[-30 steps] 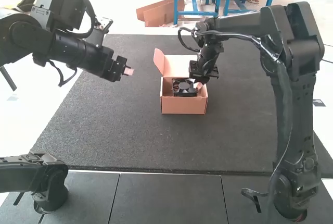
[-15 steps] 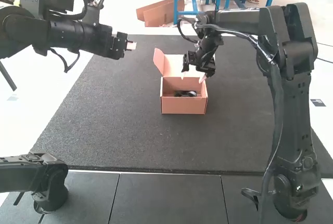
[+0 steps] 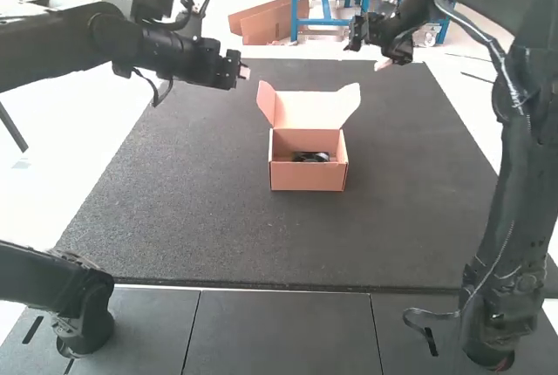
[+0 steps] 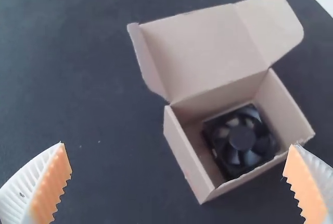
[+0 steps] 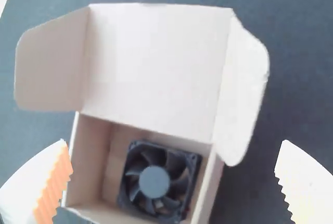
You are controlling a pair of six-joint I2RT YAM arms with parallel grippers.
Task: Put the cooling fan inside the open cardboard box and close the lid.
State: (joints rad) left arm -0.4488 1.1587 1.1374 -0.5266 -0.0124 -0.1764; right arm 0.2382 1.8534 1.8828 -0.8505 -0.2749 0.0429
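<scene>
Fingers [image 4: 48, 185] on my left gripper [image 3: 234, 70] are spread wide, white ribbed plastic with orange saw-toothed pads, and nothing is between them. Same story on my right gripper [image 3: 380, 54]: its fingers [image 5: 306, 182] are far apart and empty, and one orange toothed pad faces inward.

Out past both sets of tips, well below them and well apart, I've got the cardboard box [image 3: 307, 172], roughly between the two grippers. It's plain tan card, a small square carton with crisp folded edges. Its lid [image 3: 309, 106] stands open at the far wall, with a rounded tuck flap at each end.

Down inside the box lies the cooling fan [image 4: 240, 140], flat on the bottom. It's black, with a square frame, a round hub and curved blades fanning off it. It touches neither gripper.

From my wrist cameras I'm looking straight into the carton, so the blades and hub read clearly. From the high camera the front wall hides most of it and I get just a dark sliver over the rim. That high view gives me what the wrists don't: both arms up in the air, the left gripper off to one side of the box, the right gripper beyond the lid.

Under the box is a black mat [image 3: 174, 201] with a grainy, rubbery texture.
</scene>
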